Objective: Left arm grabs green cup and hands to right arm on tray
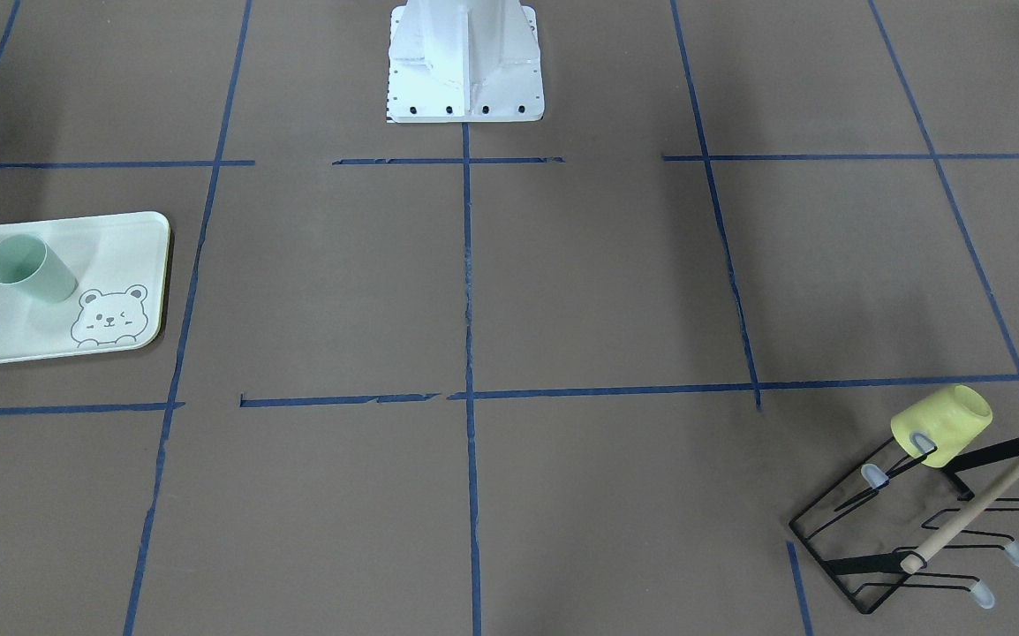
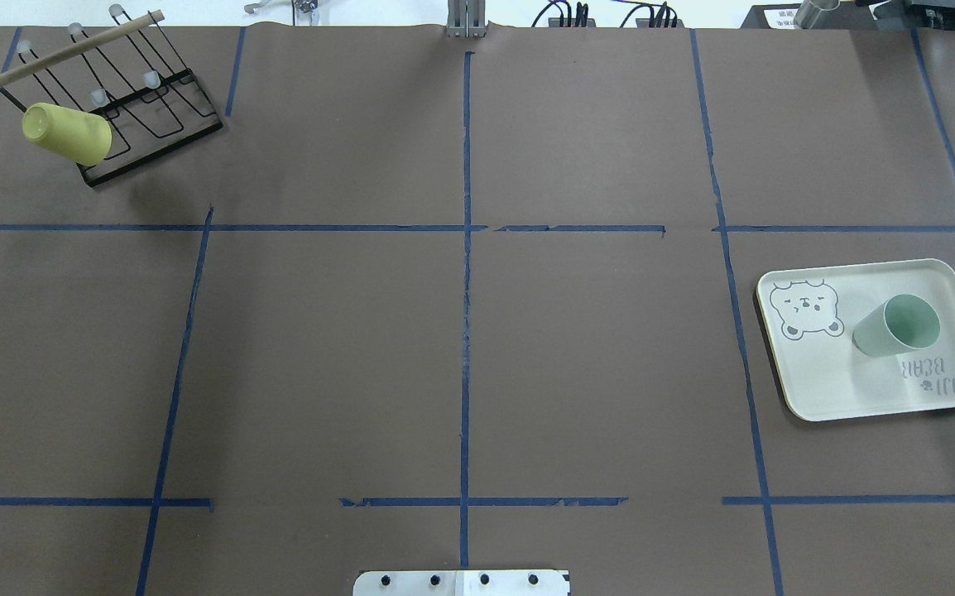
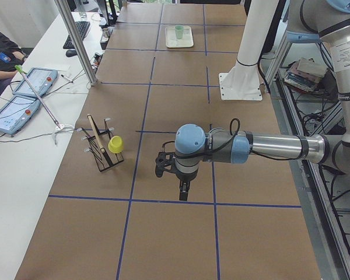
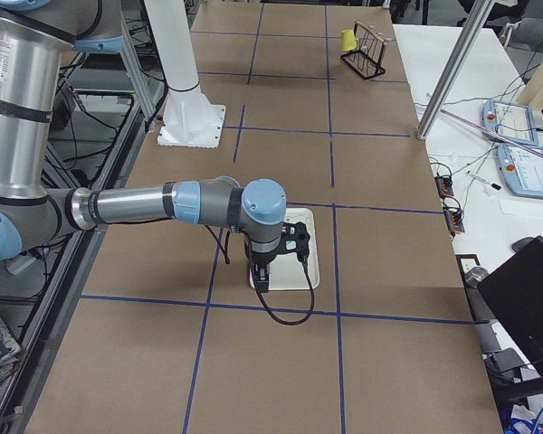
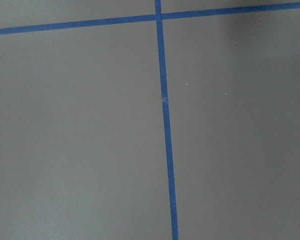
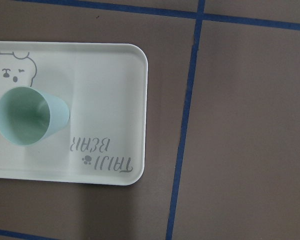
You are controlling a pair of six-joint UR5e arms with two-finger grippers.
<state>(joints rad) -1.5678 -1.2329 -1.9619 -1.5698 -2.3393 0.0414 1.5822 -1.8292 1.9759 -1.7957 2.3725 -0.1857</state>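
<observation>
The green cup (image 2: pixel 897 325) stands upright, mouth up, on the pale green tray (image 2: pixel 825 389) with the bear drawing, and nothing touches it. It also shows in the front view (image 1: pixel 30 268) and the right wrist view (image 6: pixel 27 120). My right gripper (image 4: pixel 261 280) hangs high above the tray (image 4: pixel 305 244) and shows only in the right side view. My left gripper (image 3: pixel 184 189) hangs above bare table, right of the rack, and shows only in the left side view. I cannot tell whether either gripper is open or shut. The left wrist view shows only brown paper and blue tape.
A pale yellow cup (image 2: pixel 66 132) hangs on a black wire rack (image 2: pixel 146 108) with a wooden rod at the table's far left corner. The white robot base (image 1: pixel 465 62) stands at the near middle edge. Blue tape lines mark the brown table cover. Operators' tablets (image 3: pixel 23 93) lie on a side table.
</observation>
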